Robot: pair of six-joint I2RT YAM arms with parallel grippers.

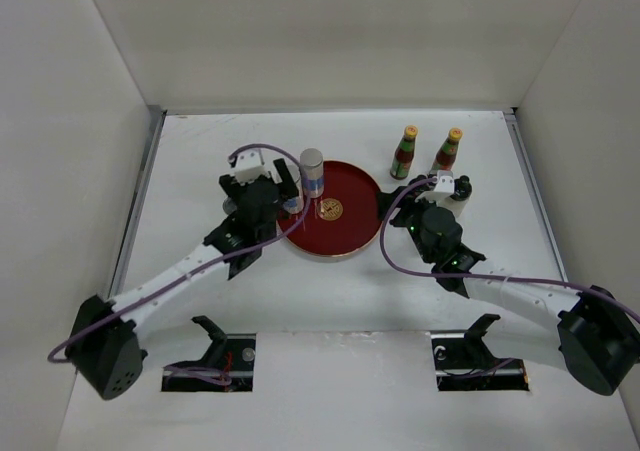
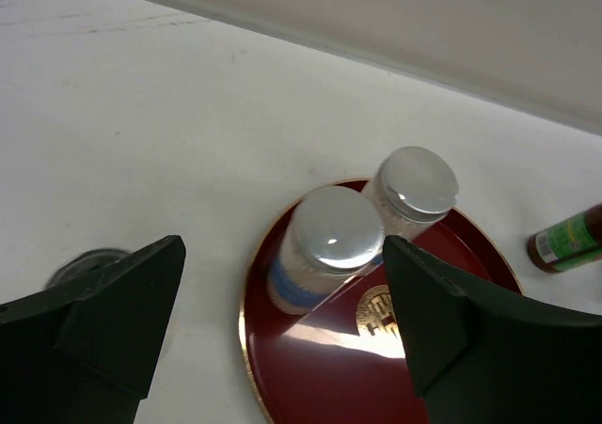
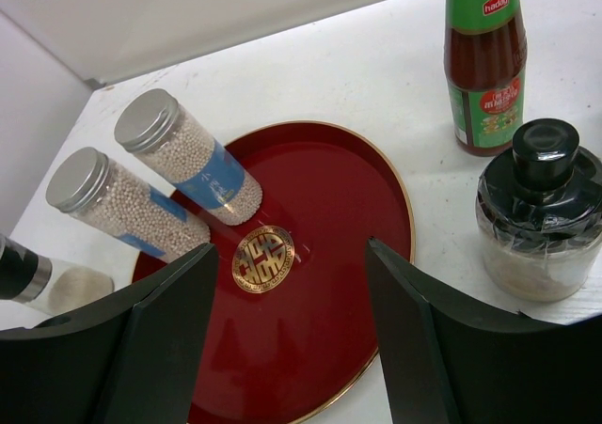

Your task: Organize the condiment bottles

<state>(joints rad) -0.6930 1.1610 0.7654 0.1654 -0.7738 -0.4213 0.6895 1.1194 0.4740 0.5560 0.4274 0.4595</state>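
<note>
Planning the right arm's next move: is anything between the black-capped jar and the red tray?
Nothing visible. The black-capped jar stands on the table beside the red tray, with only bare table between them. The two grey-lidded jars stand at the tray's opposite edge, and the sauce bottle stands behind the jar.

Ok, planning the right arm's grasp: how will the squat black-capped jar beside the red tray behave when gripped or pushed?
The black-capped jar looks squat and wide, so a push would probably slide it rather than tip it. Its glossy, film-like wall may be slippery. It seems only part filled, so it is likely light.
</note>
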